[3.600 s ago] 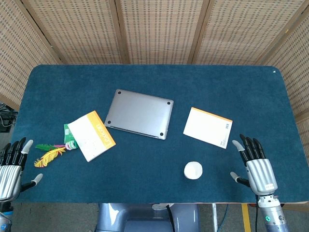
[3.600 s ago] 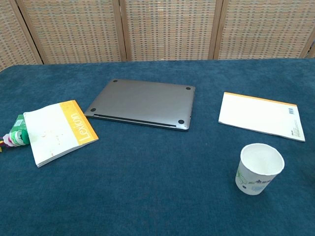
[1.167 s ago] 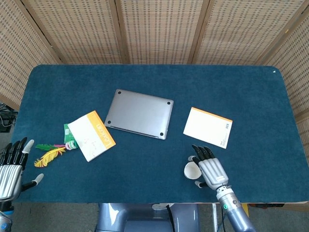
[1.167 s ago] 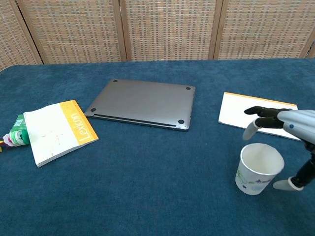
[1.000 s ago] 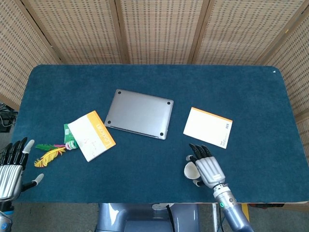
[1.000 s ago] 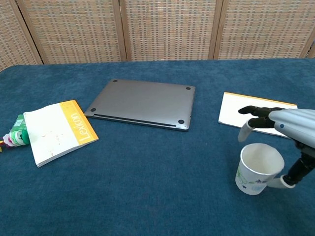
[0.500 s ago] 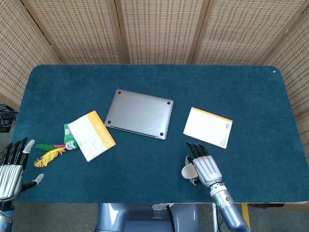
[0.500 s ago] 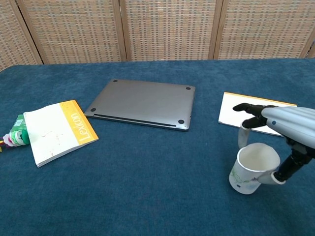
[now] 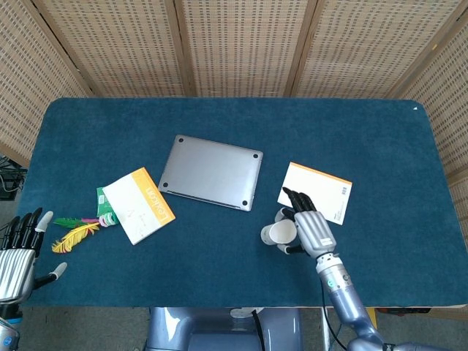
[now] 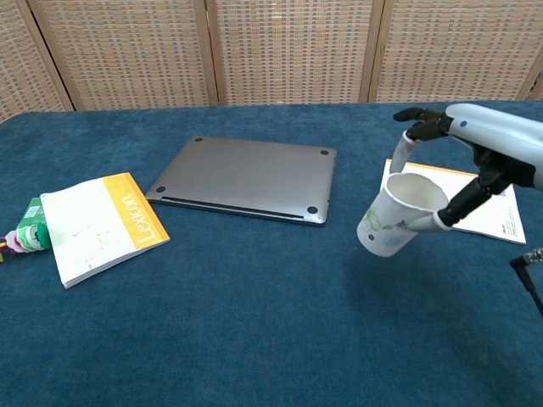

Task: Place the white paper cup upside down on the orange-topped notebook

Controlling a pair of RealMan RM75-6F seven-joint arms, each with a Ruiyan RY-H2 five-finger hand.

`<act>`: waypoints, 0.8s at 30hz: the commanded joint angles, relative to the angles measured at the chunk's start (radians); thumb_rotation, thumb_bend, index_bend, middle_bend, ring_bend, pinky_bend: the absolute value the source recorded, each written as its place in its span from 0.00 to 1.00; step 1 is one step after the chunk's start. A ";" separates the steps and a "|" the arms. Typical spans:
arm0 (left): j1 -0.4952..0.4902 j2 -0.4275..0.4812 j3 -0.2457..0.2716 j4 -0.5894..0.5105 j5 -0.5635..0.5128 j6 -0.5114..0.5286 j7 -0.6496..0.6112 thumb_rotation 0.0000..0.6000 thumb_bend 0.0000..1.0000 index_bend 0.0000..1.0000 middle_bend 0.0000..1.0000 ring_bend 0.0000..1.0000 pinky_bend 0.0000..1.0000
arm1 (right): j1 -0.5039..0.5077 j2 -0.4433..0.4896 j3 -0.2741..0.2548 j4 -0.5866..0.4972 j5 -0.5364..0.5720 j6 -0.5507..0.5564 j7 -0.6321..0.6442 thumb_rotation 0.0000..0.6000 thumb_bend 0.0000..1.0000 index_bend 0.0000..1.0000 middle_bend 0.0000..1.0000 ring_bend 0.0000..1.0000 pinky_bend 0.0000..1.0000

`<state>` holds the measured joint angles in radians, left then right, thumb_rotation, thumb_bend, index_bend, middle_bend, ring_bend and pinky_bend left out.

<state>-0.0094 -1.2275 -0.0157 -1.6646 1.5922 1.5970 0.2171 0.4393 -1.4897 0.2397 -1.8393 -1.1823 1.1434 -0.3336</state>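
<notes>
My right hand (image 9: pixel 308 228) (image 10: pixel 475 157) holds the white paper cup (image 9: pixel 274 234) (image 10: pixel 395 216) lifted above the table, tilted with its mouth up and to the right. The cup hangs just left of the orange-topped notebook (image 9: pixel 322 191) (image 10: pixel 496 203), a white pad with an orange strip on its far edge, lying flat at right. My left hand (image 9: pixel 18 252) rests open at the front left table edge, far from both; the chest view does not show it.
A closed grey laptop (image 9: pixel 212 172) (image 10: pixel 246 178) lies in the middle. A Lexion notebook (image 9: pixel 139 205) (image 10: pixel 97 227) lies at left beside feathers (image 9: pixel 73 234) and a green item (image 9: pixel 106 205). Blue cloth (image 9: pixel 219 117) covers the table; wicker screens stand behind.
My right hand came in from the front right, closed around the cup, then lifted it and carried it left and away while tilting it. My left hand stayed put.
</notes>
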 commanded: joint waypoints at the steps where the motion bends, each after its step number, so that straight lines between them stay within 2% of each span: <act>1: -0.001 -0.001 0.000 0.002 -0.001 -0.002 0.000 1.00 0.18 0.00 0.00 0.00 0.00 | 0.027 -0.009 0.044 0.029 0.054 -0.016 0.036 1.00 0.27 0.46 0.02 0.00 0.00; 5: -0.003 -0.004 0.000 0.004 -0.003 -0.005 0.003 1.00 0.18 0.00 0.00 0.00 0.00 | 0.057 -0.019 0.086 0.083 0.139 -0.045 0.070 1.00 0.28 0.46 0.02 0.00 0.00; 10: -0.004 -0.005 -0.002 0.005 -0.007 -0.008 0.004 1.00 0.18 0.00 0.00 0.00 0.00 | 0.085 -0.042 0.111 0.164 0.206 -0.069 0.105 1.00 0.28 0.47 0.03 0.00 0.00; 16: -0.007 -0.008 -0.002 0.008 -0.009 -0.013 0.008 1.00 0.18 0.00 0.00 0.00 0.00 | 0.103 -0.063 0.121 0.245 0.278 -0.103 0.148 1.00 0.28 0.47 0.04 0.00 0.00; 24: -0.008 -0.010 -0.001 0.009 -0.011 -0.014 0.009 1.00 0.18 0.00 0.00 0.00 0.00 | 0.105 -0.066 0.115 0.309 0.310 -0.116 0.192 1.00 0.28 0.48 0.04 0.00 0.00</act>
<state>-0.0169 -1.2374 -0.0170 -1.6561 1.5809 1.5827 0.2261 0.5444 -1.5567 0.3561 -1.5379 -0.8791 1.0315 -0.1478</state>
